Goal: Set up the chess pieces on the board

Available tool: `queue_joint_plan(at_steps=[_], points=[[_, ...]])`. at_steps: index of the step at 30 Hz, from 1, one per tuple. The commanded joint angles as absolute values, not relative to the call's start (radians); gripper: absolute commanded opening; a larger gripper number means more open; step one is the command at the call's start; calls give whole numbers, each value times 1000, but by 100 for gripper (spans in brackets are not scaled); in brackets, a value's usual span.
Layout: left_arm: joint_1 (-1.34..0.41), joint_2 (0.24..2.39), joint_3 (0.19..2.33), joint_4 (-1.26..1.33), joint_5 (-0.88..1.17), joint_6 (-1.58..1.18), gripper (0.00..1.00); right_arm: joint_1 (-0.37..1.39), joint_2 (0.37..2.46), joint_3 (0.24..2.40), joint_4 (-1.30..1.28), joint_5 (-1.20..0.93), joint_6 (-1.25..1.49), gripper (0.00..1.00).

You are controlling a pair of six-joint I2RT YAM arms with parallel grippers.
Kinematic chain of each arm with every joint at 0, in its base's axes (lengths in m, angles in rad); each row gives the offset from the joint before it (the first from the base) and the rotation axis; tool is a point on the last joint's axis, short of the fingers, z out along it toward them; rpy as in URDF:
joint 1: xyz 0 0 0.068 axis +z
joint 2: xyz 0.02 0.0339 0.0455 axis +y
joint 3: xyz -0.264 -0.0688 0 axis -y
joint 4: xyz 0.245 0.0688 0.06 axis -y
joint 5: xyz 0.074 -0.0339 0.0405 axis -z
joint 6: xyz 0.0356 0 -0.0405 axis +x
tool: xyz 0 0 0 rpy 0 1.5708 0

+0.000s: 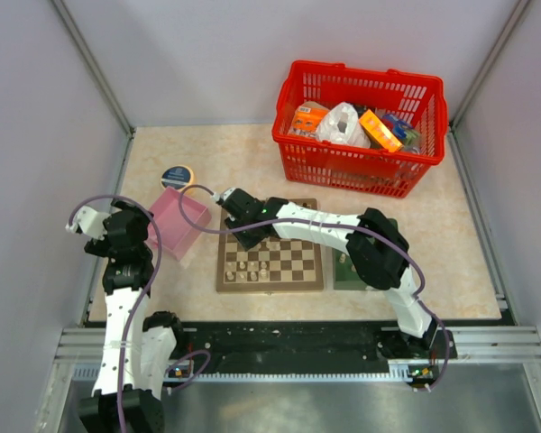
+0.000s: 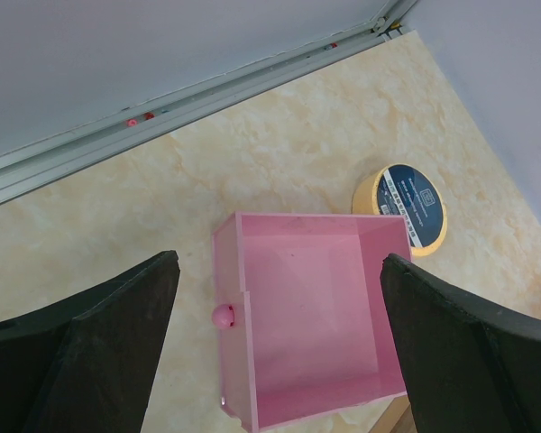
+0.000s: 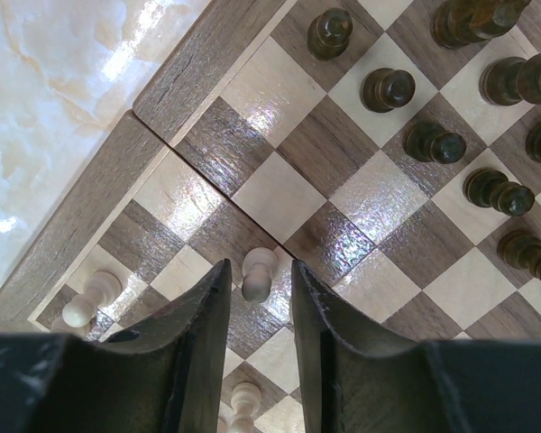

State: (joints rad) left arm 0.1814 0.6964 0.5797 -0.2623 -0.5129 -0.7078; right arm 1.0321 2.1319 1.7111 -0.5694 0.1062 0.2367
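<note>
1. The right gripper [image 3: 261, 268] is held low over the middle of the board's left side. Its jaws are parted narrowly on either side of a cream pawn [image 3: 256, 276] that appears to stand upright on the squares. No contact with the pawn can be made out, so the gripper is judged open rather than gripping.
2. The left gripper [image 2: 278, 263] is spread wide and empty above the pink box [image 2: 252, 361], near a roll of yellow tape [image 2: 402, 209] and well apart from the board.
3. Dark pieces [image 3: 388, 88] are ranged in rows on the board, and other cream pawns [image 3: 90, 303] are set by its border.
4. The pawn could be tipped if the jaws were closed off centre or drawn away sideways, since one pad would meet it first.
5. A pawn so tipped is round and could be expected to roll off the border onto the table [image 3: 36, 90].
6. Another cream pawn, seen low between the fingers, could be struck if the gripper were lowered or turned.
7. In the top view the right arm is stretched across the board, so a low sweep back could knock down set rows.
</note>
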Motion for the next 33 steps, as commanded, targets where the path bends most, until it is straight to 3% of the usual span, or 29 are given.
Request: queue_joint_plan(at_steps=[1,10,18,33], points=[[187,696,580,-229,-523,-699,99,1037,2140,1759,-560,101,230,31],[187,695,586,-230,-522,-700,99,1037,2122,1761,-560,100,233,19],[187,693,592,-233,-515,-704,99,1037,2001,1727,-554,121,239,17],[189,701,598,-233,-512,-704,99,1040,1628,1338,-492,173,367,16]])
